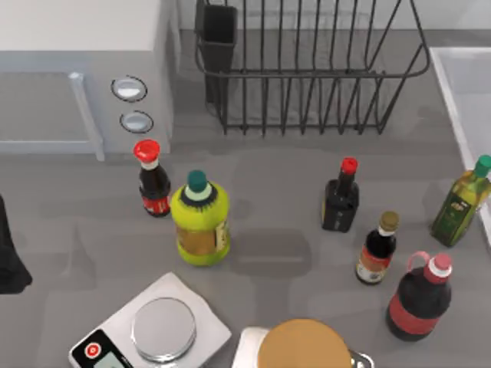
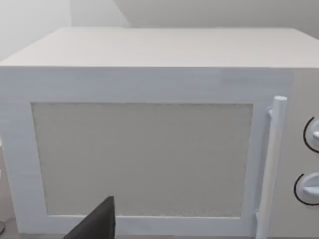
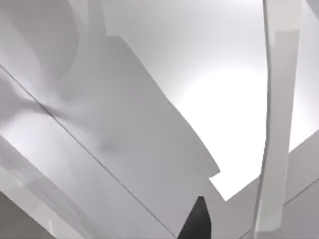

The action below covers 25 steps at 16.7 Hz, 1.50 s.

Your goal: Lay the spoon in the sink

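Scale [image 1: 157, 331] sits nearest, in front of the yellow bottle [image 1: 199, 221]. Behind that bottle stands the microwave [image 1: 77, 69], with the rack [image 1: 307, 69] to its right. Sink [image 1: 460, 84] lies right of the rack. Spoon: cannot tell where.

Grey desk [image 1: 291, 180]. White box with two knobs [image 1: 84, 69] at 10 o'clock, black wire rack [image 1: 307, 77] at 12, sink [image 1: 468, 100] at 2. Yellow-green bottle [image 1: 200, 222] near centre; scale [image 1: 149, 333] at 7; dark red-capped bottle [image 1: 418, 299] at 4.
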Each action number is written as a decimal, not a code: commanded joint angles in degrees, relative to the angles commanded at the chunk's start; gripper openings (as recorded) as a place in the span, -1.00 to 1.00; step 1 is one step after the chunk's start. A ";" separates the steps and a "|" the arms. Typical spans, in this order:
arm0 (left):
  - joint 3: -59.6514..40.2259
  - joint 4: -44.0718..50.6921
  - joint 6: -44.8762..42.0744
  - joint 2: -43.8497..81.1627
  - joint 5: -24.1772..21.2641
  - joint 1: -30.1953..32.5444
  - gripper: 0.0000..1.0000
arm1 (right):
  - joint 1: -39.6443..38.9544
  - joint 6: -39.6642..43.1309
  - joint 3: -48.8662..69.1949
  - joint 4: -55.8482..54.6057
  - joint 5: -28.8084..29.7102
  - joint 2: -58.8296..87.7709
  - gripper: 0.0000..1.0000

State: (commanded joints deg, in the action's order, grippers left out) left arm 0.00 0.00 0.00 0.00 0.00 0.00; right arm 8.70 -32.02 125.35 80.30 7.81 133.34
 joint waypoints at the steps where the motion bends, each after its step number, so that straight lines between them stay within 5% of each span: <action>1: 0.00 0.00 0.00 0.00 0.00 0.00 1.00 | -1.09 -1.03 3.48 0.43 0.49 2.71 -1.00; 9: 0.00 0.00 0.00 0.00 0.00 0.00 1.00 | -4.17 -3.85 12.10 1.19 1.94 9.78 -1.00; 22: 0.00 0.00 0.00 0.00 0.00 0.00 1.00 | -3.41 -3.07 1.84 -9.10 1.90 9.69 -1.00; 25: 0.00 0.00 0.00 0.00 0.00 0.00 1.00 | -3.41 -3.07 1.84 -9.10 1.90 9.69 -0.55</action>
State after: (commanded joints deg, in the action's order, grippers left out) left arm 0.00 0.00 0.00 0.00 0.00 0.00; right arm 5.29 -35.09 127.19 71.20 9.72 143.02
